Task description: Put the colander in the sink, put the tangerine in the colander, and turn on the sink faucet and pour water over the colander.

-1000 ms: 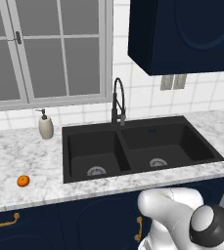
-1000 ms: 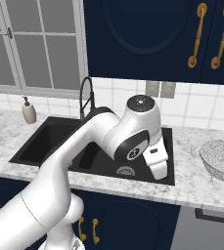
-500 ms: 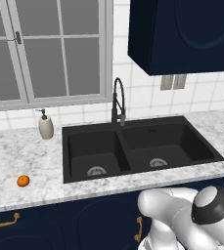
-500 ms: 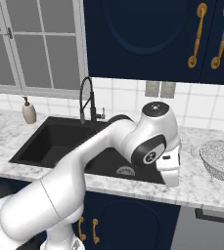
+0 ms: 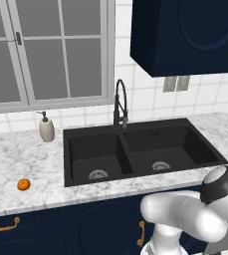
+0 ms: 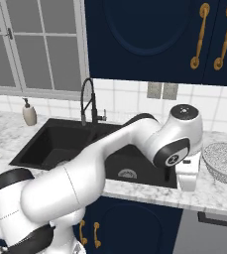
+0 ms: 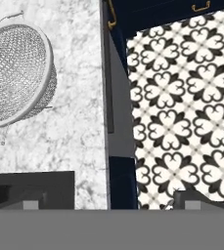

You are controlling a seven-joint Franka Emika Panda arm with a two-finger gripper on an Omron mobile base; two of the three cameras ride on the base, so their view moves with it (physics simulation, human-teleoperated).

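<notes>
Wire-mesh, the colander (image 7: 15, 73) sits off beside the wide-open, empty gripper (image 7: 108, 202); I'd centre over its rim before closing.

Even, bright rendered light, soft faint shadows, no glare, all sharply in focus.

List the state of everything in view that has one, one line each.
colander: upright on the counter right of the sink, empty
sink: both basins empty
sink faucet: off, no stream
tangerine: on the counter left of the sink
hand: open, holding nothing, beside the colander
</notes>
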